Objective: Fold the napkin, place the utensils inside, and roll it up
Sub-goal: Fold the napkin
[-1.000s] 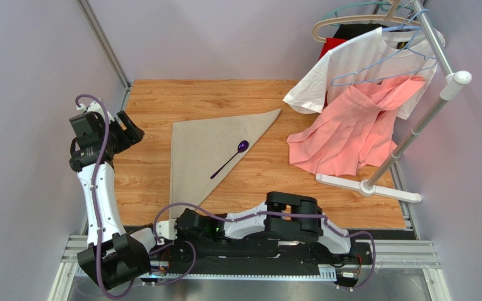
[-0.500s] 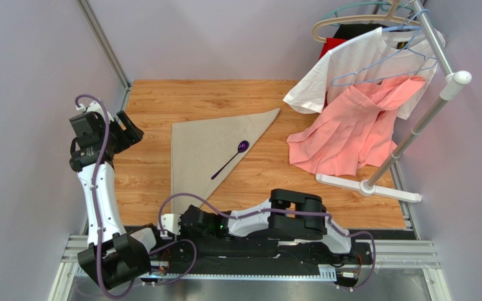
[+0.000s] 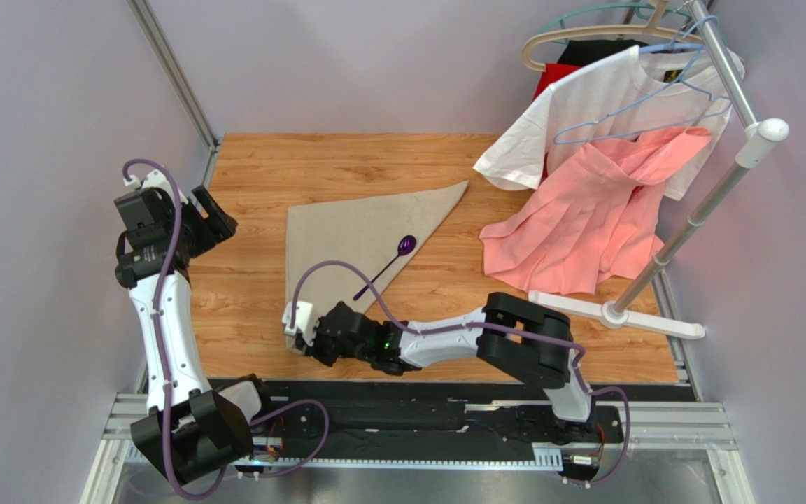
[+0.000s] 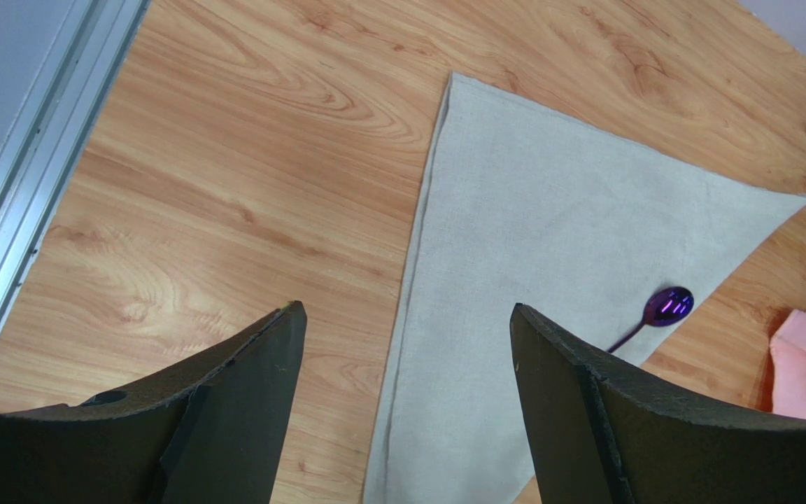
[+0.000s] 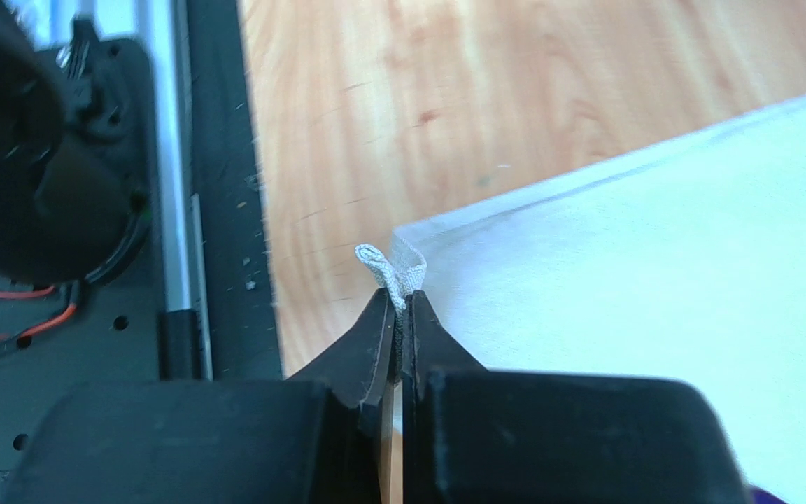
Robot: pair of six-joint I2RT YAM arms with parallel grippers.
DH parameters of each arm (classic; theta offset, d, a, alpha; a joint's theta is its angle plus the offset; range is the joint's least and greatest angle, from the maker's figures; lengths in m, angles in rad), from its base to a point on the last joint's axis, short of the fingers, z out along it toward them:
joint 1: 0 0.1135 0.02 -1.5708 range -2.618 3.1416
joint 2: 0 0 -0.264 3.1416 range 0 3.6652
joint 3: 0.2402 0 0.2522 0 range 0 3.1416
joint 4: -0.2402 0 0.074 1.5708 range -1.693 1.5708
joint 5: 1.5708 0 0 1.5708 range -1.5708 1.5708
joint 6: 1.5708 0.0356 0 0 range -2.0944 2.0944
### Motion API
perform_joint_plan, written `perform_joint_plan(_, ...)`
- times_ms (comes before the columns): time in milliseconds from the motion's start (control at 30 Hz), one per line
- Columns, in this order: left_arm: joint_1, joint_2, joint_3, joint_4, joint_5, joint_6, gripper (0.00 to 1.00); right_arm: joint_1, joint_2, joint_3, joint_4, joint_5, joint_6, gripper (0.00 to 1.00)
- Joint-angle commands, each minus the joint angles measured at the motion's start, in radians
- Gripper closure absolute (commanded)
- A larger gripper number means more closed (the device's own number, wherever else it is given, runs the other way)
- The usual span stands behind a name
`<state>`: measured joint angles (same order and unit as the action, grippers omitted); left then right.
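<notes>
Your right gripper [image 5: 401, 311] pinches the napkin [image 3: 339, 247] at its near corner, likely to start rolling | napkin lies folded triangular on table [image 3: 271, 168], spoon [image 3: 405, 245] on its right edge | left gripper [image 4: 405, 315] spread, hovering clear

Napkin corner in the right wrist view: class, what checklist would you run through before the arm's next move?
1. Right gripper shut on the napkin corner: ok.
2. Napkin folded into a triangle: ok.
3. Spoon head on the napkin: ok.
4. Spoon handle end inside the edge: cannot tell.
5. Left gripper open, off the cloth: ok.
6. Pink garment apart from the napkin: ok.
</notes>
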<state>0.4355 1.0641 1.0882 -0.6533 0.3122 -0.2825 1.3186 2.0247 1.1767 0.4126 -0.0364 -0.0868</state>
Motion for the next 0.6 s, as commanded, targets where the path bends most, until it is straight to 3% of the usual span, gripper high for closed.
perform_joint_plan(0,0.012,-0.015,0.01,0.026,-0.001,-0.009,0.2,-0.068,-0.087,0.031,-0.021,-0.045,0.128,1.0)
perform_joint_plan(567,0.012,-0.009,0.007,0.029,0.008,-0.011,0.2,-0.324,-0.103,0.035,-0.06,-0.023,0.239,1.0)
